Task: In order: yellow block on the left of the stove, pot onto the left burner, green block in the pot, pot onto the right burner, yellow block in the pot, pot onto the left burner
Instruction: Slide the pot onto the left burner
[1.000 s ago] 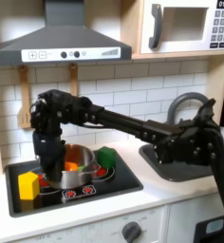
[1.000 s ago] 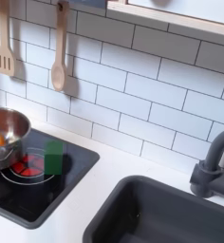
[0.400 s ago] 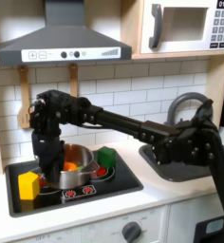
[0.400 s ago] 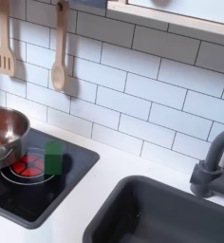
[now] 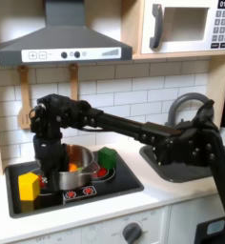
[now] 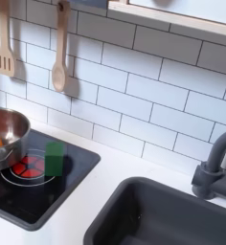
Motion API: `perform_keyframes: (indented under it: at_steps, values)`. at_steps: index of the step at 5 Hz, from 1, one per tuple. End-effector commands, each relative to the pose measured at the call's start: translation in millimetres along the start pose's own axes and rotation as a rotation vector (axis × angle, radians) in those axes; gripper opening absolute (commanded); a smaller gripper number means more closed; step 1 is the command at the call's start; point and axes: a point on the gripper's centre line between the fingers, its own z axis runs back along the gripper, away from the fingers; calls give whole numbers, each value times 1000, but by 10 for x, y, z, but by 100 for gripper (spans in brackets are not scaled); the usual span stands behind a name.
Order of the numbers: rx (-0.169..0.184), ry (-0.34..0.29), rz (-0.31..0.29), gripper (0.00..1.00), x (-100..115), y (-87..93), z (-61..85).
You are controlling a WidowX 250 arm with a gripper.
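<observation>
Claw [image 5: 48,170] (grip state unclear) hangs at the pot [image 5: 74,168] rim, near the yellow block [image 5: 29,185].

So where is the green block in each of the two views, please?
First exterior view: the green block stands on the stove, just right of the pot.
Second exterior view: the green block is at lower left, right of the pot.
Shared landmark: the pot.
</observation>
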Motion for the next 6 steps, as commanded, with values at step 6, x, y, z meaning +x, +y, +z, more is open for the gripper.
perform_keyframes:
  at_steps: [6]
  values:
    - [-74, -15, -7, 100, -81, -125, 291]
